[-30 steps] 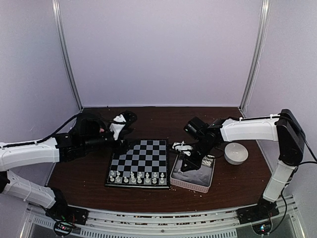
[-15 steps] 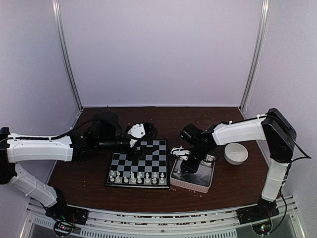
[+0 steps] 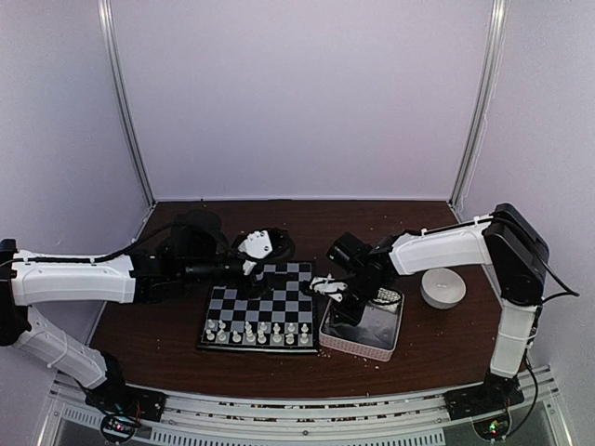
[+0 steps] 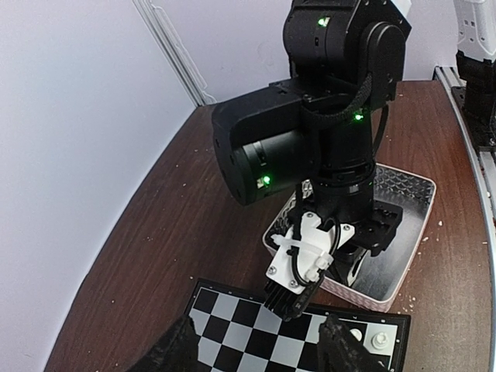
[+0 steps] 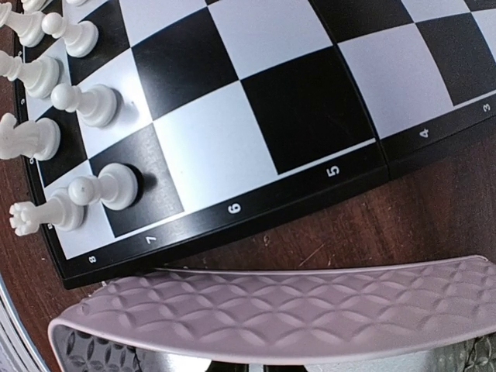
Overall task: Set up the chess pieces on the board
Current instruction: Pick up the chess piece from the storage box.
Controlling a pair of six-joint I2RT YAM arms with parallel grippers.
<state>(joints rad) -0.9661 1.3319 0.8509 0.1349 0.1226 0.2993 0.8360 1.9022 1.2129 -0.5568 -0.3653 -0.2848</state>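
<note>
Two rows of white chess pieces stand on the board, along the edge nearest the arms. All the other squares are bare. The board lies flat on the brown counter, turned a little. A pale tray sits just beside its right edge, and a white bowl sits further right.

The pieces look tiny, light and hard, like smooth plastic. I think they will not squash, but a small bump could make one slip or tip over. The best place to pinch one is likely the thin neck under the head, coming down from above. That leaves the round foot free to land on its square. The pieces stand close together, so a careless pinch could knock the ones next door.

Each piece is long from foot to head. The ones on the board stand straight up, foot down and head up. In the right wrist view they only look sideways because that camera is tilted.

The right gripper reaches down into the tray, beside the board's right edge, with its jaws pressed together. I cannot see if a piece is caught between them. The left gripper hovers over the far edge of the board. Its jaws are spread wide, with nothing in them.
</note>
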